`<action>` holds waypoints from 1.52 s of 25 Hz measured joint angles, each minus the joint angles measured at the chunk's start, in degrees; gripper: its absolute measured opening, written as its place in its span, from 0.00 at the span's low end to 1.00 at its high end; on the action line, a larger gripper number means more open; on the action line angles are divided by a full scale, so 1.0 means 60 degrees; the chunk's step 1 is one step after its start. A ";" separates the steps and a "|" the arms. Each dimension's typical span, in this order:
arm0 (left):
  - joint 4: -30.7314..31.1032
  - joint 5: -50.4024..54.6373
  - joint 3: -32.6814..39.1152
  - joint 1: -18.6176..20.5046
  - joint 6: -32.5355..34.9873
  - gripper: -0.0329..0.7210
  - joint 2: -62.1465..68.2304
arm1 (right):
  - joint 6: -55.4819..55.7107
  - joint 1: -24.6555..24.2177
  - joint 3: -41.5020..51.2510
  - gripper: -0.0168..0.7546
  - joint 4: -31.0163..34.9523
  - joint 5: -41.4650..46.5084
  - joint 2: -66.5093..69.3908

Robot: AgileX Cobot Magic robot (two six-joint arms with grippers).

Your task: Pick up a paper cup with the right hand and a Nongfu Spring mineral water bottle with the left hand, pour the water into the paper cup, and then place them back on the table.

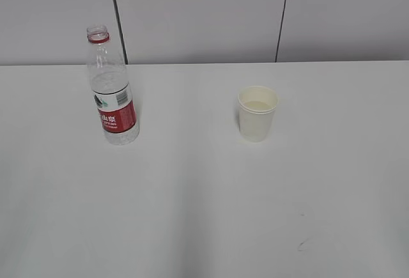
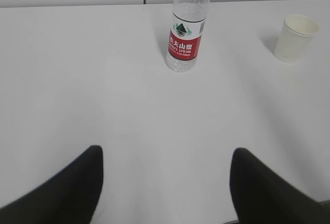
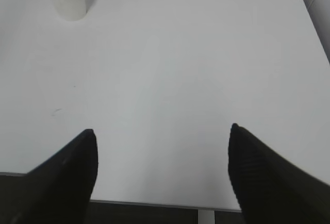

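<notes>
Both your grippers, left (image 2: pixel 165 183) and right (image 3: pixel 162 170), hang wide open and empty, near the table (image 1: pixel 192 214) edge. Bottle (image 1: pixel 114 92) and cup (image 1: pixel 257 113) stand upright, well apart. The cup seems to hold some liquid, so pouring may be done.

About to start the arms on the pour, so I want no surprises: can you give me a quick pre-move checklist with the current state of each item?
1. Nongfu Spring bottle upright, capless: ok.
2. Paper cup upright, mouth up: ok.
3. Bottle and cup well apart on the table: ok.
4. Left gripper open, empty, bottle ahead of it: ok.
5. Right gripper open, empty, cup ahead to its left: ok.
6. Cup empty: not ok; something pale already lies in the bottom.
</notes>
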 joint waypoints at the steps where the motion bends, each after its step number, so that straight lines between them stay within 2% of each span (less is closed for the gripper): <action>1: 0.0000 0.0000 0.0000 0.0000 0.0000 0.66 0.0000 | -0.0017 0.0000 0.0194 0.78 0.0000 -0.0090 0.0000; 10: 0.0000 0.0000 0.0000 0.0000 0.0000 0.66 0.0000 | -0.0275 0.0000 0.0693 0.78 0.0339 -0.0984 0.0000; 14: 0.0000 0.0000 0.0000 0.0000 0.0000 0.66 0.0000 | -0.0905 0.0000 0.0773 0.78 0.1064 -0.1097 0.0000; 38: 0.0000 0.0000 0.0000 0.0000 -0.0003 0.66 0.0000 | -0.1043 0.0000 0.0797 0.78 0.1147 -0.1143 0.0000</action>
